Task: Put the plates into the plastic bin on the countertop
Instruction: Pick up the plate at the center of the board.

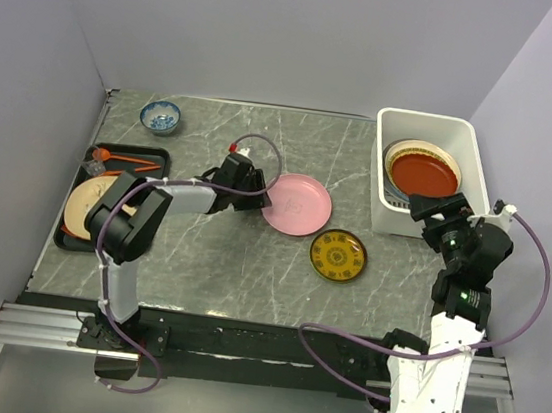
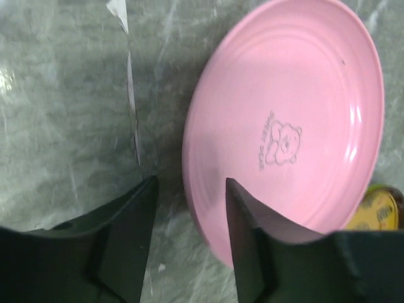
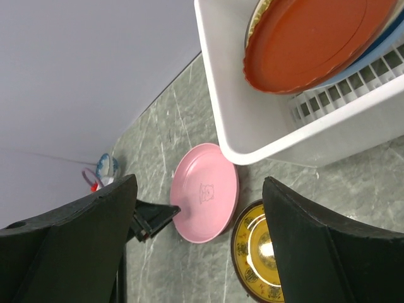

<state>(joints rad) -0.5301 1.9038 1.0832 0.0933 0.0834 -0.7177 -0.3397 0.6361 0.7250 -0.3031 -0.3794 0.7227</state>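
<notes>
left gripper (image 2: 189, 186): fingers about half open, straddling left rim of pink plate (image 1: 297, 204), not clamped | pink plate: flat on countertop (image 1: 209, 259), mid-frame in top view | right gripper (image 3: 199, 183): wide open, holding zilch, hovering by white plastic bin (image 1: 386, 215), right side | red-orange plate (image 1: 422, 171): topmost in bin

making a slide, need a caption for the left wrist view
Left gripper, jaws open, straddling the rim of the pink plate lying on the grey countertop.
</notes>
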